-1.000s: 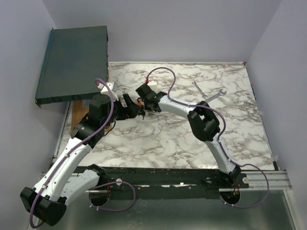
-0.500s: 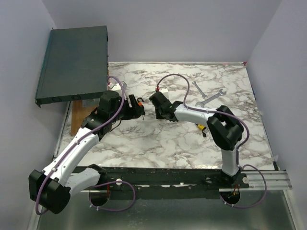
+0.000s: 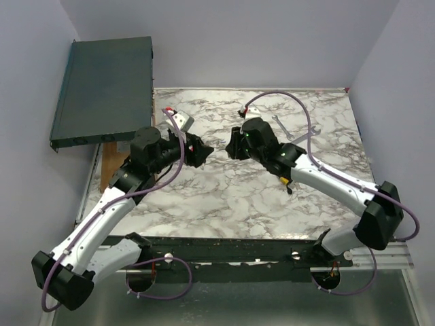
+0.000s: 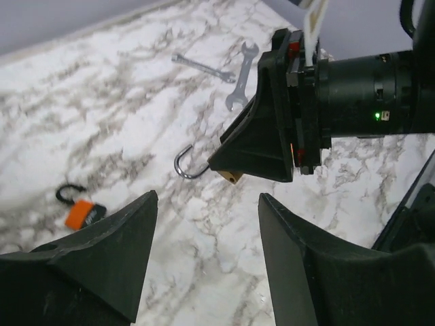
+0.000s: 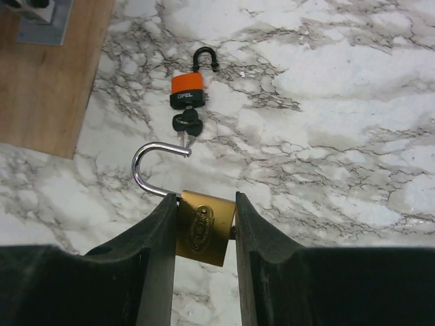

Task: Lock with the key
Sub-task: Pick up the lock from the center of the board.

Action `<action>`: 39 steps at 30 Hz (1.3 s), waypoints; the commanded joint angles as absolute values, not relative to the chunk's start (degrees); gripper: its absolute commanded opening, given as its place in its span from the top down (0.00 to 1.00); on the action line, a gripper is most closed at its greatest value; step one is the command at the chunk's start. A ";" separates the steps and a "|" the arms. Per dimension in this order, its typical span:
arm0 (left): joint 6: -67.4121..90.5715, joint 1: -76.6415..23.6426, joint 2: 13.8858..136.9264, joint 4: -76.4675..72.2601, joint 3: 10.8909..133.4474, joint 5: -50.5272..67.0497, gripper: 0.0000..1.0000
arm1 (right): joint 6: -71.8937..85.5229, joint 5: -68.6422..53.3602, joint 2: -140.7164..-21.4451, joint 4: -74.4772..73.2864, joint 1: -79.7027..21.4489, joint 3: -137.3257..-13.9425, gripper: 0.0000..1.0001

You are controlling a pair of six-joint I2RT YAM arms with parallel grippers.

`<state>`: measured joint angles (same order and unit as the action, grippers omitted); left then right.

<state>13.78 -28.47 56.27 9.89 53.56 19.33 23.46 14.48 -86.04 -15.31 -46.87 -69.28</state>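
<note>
Inspection at this moment found the right end effector [image 5: 203,204] pinching a brass padlock [image 5: 202,232] by the flat sides of its body. Its steel shackle [image 5: 145,165] was swung open and pointed away from the wrist. From the left wrist view, the lock appeared to be held clear of the marble surface [image 3: 224,197] rather than resting on it. The left end effector [image 4: 205,198] faced the held lock from just beside it, fingers spread, with nothing between them. A second lock, an orange padlock [image 5: 187,91] with an open black shackle, lay on the surface beyond the brass one. A black-headed key [image 5: 186,124] lay at its base. The key was not seated in that lock, its blade pointing away from it. Two wrenches [image 4: 239,76] lay well apart from both locks, and a wooden board [image 5: 47,75] sat at the edge of the surface. In my judgement the task stood at presentation: one arm offering the open lock, the locking itself not yet done. The next move would call for the free left end effector either to fetch the key or to press the shackle home. In either case the right arm would need to keep the lock body steady and square against the push.
</note>
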 commanded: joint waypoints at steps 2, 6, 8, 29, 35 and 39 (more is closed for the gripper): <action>-3.17 -31.97 50.56 -4.79 51.12 19.75 0.40 | 21.98 10.24 -80.09 -21.88 -46.91 -72.60 0.85; -14.66 -35.39 47.12 -14.21 44.12 19.97 0.42 | 21.92 8.89 -77.23 -25.13 -46.93 -74.20 0.85; -22.33 -38.52 46.98 -15.36 42.04 18.50 0.42 | 21.86 8.22 -75.99 -26.36 -46.93 -74.80 0.85; -54.49 -53.77 53.81 -25.27 34.22 3.17 0.46 | 20.66 2.51 -73.13 -35.78 -46.98 -81.46 0.85; -55.57 -54.58 54.70 -28.44 33.01 1.51 0.52 | 20.83 1.55 -72.70 -36.98 -46.93 -82.49 0.85; -56.31 -54.64 55.37 -29.76 33.43 1.10 0.54 | 20.87 1.08 -72.51 -37.53 -46.93 -82.30 0.85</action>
<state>-54.08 -54.19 54.85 -25.32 33.45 2.87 21.34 2.98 -73.97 -36.36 -46.87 -80.53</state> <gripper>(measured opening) 0.471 0.348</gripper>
